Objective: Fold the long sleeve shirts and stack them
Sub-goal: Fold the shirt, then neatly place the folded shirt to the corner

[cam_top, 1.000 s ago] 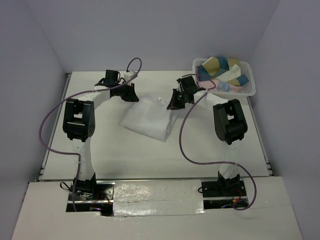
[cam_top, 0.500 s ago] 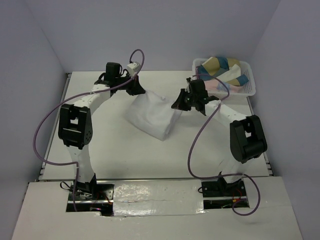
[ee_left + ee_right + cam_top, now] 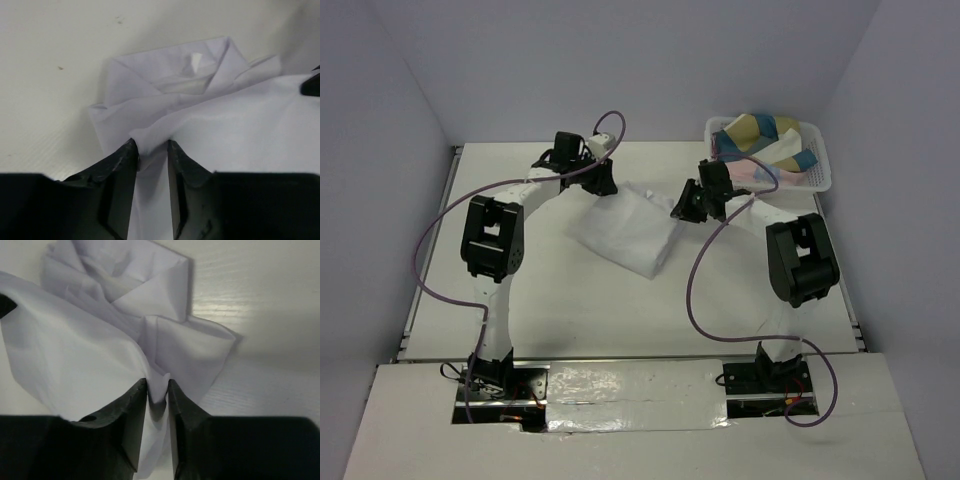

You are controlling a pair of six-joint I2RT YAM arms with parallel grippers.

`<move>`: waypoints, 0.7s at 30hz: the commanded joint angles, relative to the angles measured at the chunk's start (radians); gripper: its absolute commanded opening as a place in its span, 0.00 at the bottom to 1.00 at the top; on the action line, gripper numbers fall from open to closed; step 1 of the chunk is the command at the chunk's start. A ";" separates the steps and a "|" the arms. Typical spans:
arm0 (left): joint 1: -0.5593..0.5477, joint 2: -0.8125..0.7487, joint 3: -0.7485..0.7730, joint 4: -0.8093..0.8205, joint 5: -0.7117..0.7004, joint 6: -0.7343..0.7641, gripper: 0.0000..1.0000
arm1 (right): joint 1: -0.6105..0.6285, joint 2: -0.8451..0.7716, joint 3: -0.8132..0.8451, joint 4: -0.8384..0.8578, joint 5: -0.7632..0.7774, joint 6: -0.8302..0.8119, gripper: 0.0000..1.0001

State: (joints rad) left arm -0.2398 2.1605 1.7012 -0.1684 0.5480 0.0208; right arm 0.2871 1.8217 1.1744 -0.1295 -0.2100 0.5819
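step: mid-fold, by my read. Both grippers are letting go of a doubled edge of the long sleeve shirt [image 3: 625, 228] towards its collar end.
shirt location: far middle of the table [image 3: 540, 290], between the two grippers, near part lying flat. Well apart from the basket [image 3: 817, 160] at the far right.
left gripper [image 3: 151, 147]: fingers parting around a ridge of cloth at the shirt's far left corner.
right gripper [image 3: 157, 385]: same, releasing a cloth fold at the far right corner.
arm pose: both arms reach forward, wrists angled inward towards each other, grippers low over the table.
next move: probably finish opening both grippers, then back away from the shirt. Uneven release risks a skewed fold.
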 commanded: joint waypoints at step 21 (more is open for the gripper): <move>-0.116 -0.177 0.241 -0.210 -0.096 -0.010 0.78 | 0.003 -0.229 0.136 -0.292 0.232 -0.105 0.76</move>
State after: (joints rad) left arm -0.2535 2.0956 1.9495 -0.3321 0.2920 -0.0280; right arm 0.2836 1.7237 1.3811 -0.3981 0.0124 0.4561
